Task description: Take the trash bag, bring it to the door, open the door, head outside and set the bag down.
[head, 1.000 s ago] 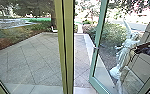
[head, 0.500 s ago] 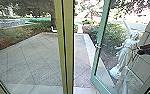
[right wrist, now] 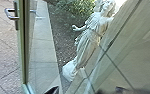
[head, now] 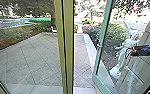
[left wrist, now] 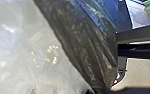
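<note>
The door (head: pixel 103 32) has just swung wider: its free edge stands farther round toward 1 o'clock than it did a moment ago, while the green post (head: pixel 68 45) at 12 keeps its place, so I take this as the door moving and not me. My right gripper (head: pixel 134 51), out at about 2 o'clock, has shifted too, and I judge that it is working the door outward. I can't tell whether it touches the glass. For the task, the opening step is well along, but I am not outside and the bag is not down.

The trash bag (left wrist: pixel 89 42) is close by my left gripper (left wrist: pixel 98 89), dark crinkled plastic with a pale, cloudy sheet beside it. I judge that I am carrying it there, though I can't make out the hold or how far open that claw is. Nor can I tell how far open the right one is, or whether it grips anything.

My way out is the gap between 12 and 1, with paving (head: pixel 82 58) beyond. The post bounds it on one side, the door's edge and handle (head: pixel 99 46) on the other. The statue (head: pixel 123 52) stands at 2, past the glass. The bag could snag on either edge.
</note>
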Tool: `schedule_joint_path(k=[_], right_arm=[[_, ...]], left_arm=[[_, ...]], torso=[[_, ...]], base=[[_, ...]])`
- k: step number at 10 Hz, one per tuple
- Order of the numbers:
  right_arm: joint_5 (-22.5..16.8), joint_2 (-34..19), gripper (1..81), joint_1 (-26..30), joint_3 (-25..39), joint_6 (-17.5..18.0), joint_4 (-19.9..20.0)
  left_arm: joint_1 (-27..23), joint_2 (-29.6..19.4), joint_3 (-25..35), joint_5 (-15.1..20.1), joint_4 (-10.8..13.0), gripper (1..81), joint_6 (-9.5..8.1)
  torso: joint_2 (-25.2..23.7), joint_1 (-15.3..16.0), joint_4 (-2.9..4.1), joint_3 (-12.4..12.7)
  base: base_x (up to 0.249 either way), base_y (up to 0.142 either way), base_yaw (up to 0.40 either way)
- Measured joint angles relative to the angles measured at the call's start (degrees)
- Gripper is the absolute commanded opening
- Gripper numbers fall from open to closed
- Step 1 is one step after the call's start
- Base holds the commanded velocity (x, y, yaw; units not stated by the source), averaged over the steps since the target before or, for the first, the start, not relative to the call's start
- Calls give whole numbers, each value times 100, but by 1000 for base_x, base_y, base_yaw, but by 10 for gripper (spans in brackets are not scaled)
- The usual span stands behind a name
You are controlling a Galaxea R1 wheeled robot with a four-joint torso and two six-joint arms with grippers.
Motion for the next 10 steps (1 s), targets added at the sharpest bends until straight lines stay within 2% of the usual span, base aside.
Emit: schedule_joint_path(k=[1, 4, 8, 10], right_arm=[[-182, 65, 811, -88, 290, -16, 614], [-422, -145, 811, -640, 1047, -51, 1554], [-458, -1215, 811, -968, 2597, -62, 2026], [-472, -1675, 811, -1676, 2989, -62, 2119]], left_arm=[[9, 0, 2, 4, 0, 10, 0], [9, -11, 5, -18, 5, 10, 0], [9, -11, 16, -22, 13, 10, 23], [9, -21, 13, -24, 16, 10, 22]], torso=[[0, 2, 0, 0], [0, 2, 0, 0], [0, 0, 0, 2], [-2, 0, 0, 5]], base=[[0, 0, 0], [0, 0, 0], [0, 0, 0], [0, 0, 0]])
